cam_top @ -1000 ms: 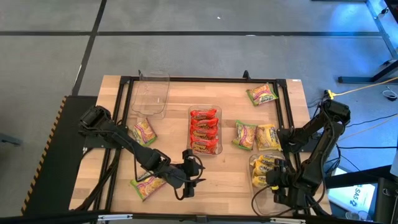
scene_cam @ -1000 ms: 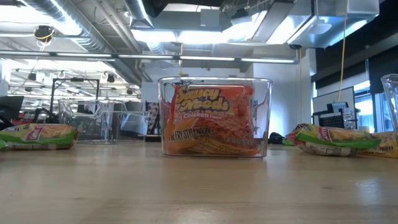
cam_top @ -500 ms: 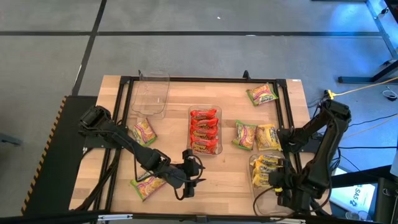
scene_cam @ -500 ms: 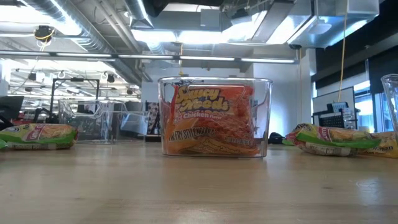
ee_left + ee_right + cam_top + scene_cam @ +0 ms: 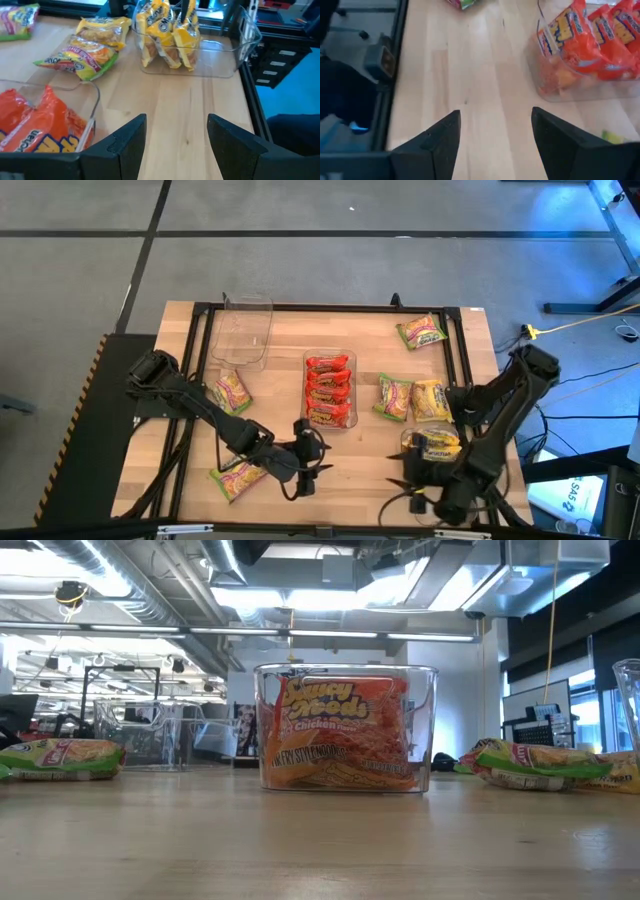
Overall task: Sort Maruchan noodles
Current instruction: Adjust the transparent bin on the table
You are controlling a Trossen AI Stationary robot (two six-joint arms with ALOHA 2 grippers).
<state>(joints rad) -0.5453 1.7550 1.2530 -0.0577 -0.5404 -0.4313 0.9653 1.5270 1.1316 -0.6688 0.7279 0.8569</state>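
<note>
— So where are the noodles?
— Red ones fill the tray mid-table.
— And the grippers?
— Left gripper and right gripper sit near the front edge, both spread, holding nothing.

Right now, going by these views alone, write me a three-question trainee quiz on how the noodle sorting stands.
1. True or false: the red packets sit in the middle clear tray.
2. The tray by the right gripper holds which colour? A red, B yellow, C green.
3. Fill in: the left gripper is open and holds ____.

Key: 1 true; 2 B, the yellow packets; 3 nothing.
</note>
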